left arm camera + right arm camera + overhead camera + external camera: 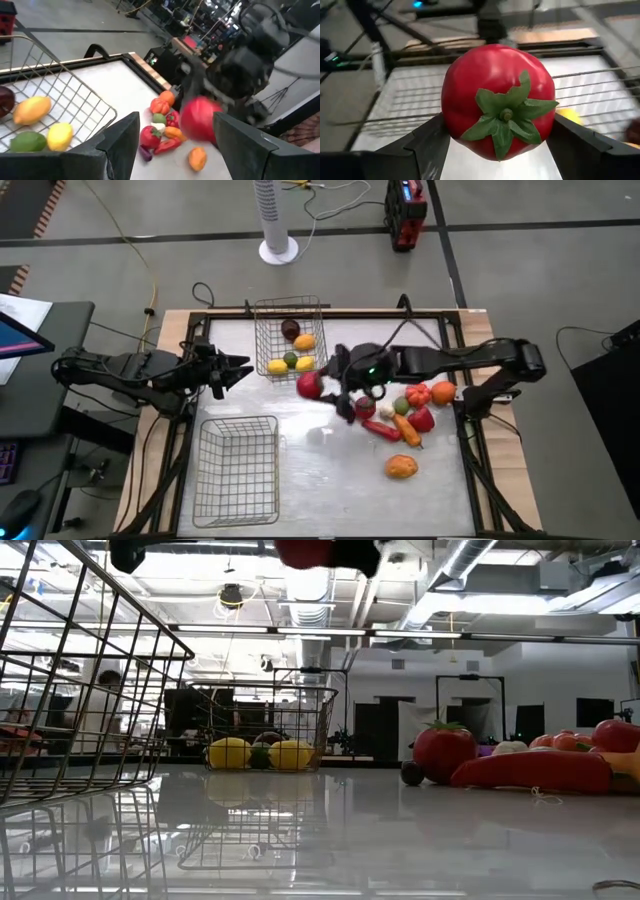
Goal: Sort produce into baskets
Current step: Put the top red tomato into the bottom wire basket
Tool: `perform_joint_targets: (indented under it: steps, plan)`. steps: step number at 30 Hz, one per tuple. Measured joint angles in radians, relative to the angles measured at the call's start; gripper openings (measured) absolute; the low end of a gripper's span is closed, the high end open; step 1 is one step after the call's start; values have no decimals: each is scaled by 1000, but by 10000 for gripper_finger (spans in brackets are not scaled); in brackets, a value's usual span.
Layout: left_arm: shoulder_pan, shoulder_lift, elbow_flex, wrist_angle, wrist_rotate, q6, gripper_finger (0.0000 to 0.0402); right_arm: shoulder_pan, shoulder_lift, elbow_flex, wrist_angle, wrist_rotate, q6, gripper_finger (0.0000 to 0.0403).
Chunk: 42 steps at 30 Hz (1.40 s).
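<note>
My right gripper (316,385) is shut on a red tomato (497,100) with a green stem leaf, held above the table just right of the far basket (288,338). That basket holds yellow, green, orange and dark maroon pieces. The near basket (237,470) stands by the table's front left. More produce (405,412) lies in a pile at the right, with an orange piece (401,467) apart. My left gripper (238,370) is open and empty, left of the far basket. My right gripper pinches the tomato's two opposite sides (449,117) between its fingers, coming level from the table's right. The stem end (506,115) faces the wrist camera. The tomato is lifted clear of the table.
A red pepper (530,770) and a second tomato (443,752) lie on the table at the right. Open table top lies between the two baskets and in front of the pile.
</note>
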Motion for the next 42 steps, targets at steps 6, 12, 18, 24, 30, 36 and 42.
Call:
perform_joint_targets:
  steps: [6, 12, 18, 24, 30, 36, 42]
  plan:
    - [43, -11, 44, -24, 44, -3, 238, 32, 183, 205, -24, -21, 35, 322]
    - [78, -5, 115, -39, 97, 53, 238, 30, 312, 369, -66, -18, -9, 322]
    - [78, -1, 161, -112, 109, 54, 238, 23, 378, 478, -55, -64, -15, 322]
    - [78, 18, 214, -175, 62, 51, 238, -5, 413, 546, -63, -262, -6, 322]
    - [79, 25, 249, -198, -8, 39, 238, -16, 412, 548, -63, -351, -69, 322]
    - [79, 25, 292, -174, -78, 12, 238, -18, 412, 548, -40, -356, -101, 322]
    - [79, 24, 331, -25, -49, 106, 238, -14, 417, 548, 19, -352, -100, 322]
